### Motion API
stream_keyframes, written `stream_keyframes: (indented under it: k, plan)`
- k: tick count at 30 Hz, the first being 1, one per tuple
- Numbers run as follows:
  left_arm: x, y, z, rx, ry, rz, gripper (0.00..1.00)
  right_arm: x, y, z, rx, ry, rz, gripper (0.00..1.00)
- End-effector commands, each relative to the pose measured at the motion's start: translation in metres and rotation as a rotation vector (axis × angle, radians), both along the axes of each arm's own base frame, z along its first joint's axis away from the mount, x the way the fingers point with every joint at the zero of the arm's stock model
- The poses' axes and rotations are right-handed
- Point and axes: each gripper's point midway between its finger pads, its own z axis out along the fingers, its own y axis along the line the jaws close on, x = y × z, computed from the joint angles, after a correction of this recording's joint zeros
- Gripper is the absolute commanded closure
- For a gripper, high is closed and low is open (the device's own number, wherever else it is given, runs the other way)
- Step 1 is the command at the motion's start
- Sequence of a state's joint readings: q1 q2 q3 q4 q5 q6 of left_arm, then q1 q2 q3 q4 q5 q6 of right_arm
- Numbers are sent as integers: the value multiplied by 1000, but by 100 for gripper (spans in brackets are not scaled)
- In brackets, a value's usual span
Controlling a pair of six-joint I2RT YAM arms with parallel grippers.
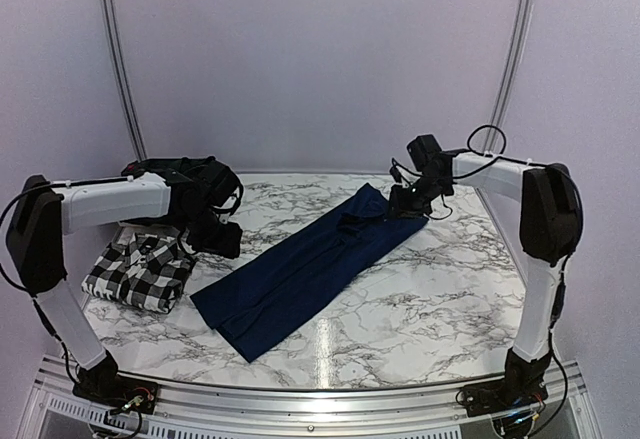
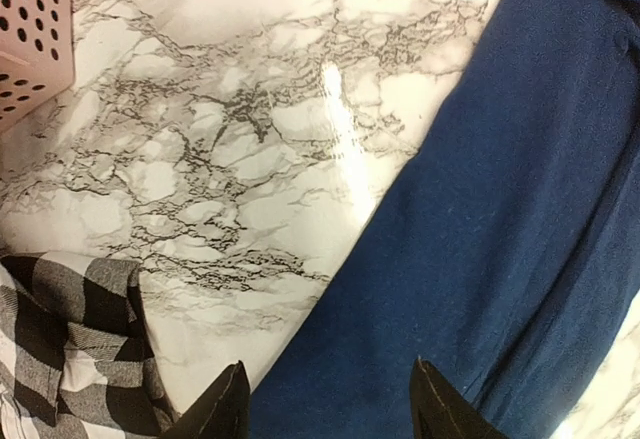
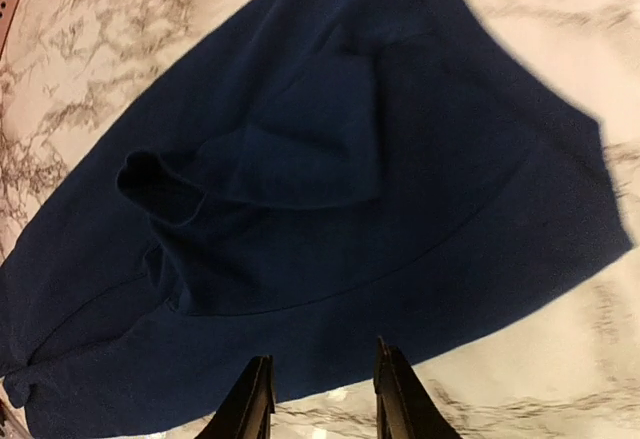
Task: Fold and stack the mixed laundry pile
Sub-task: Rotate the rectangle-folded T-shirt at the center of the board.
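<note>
Laundry lies in three lots on the marble table (image 1: 430, 299). Nearest, the navy blue T-shirt (image 1: 300, 269), folded into a long band, runs diagonally from near the middle of the near edge toward the far right corner. Just left of its near end, by the left edge, the black-and-white check shirt (image 1: 140, 271) lies in a squarish bundle, apart from the navy cloth. The left gripper (image 1: 222, 239) hangs between them over the T-shirt's left border, its jaws partly open and holding nothing. Behind it, at the far left corner, a dark garment (image 1: 185, 177) sits bunched, its pattern too dim to read. At the T-shirt's far end, where a sleeve (image 3: 290, 154) lies folded across the body, the right gripper (image 1: 402, 204) is poised with jaws parted and empty. Whether its tips touch the cloth I cannot tell.
</note>
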State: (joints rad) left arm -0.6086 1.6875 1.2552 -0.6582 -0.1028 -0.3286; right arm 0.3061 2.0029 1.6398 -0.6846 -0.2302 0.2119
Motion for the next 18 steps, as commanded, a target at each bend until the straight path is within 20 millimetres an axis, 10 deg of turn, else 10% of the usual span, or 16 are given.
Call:
stream_keyframes:
  k: [1, 11, 18]
  plan:
    - [-2, -4, -6, 43, 20, -92, 43, -19, 11, -53, 4, 118, -49, 70]
    - [-29, -7, -12, 35, 45, -172, 43, 32, -45, -116, -153, 141, -101, 74]
    - [-66, -44, -3, 68, -5, -415, 44, 124, -46, -72, -127, -36, -62, 71]
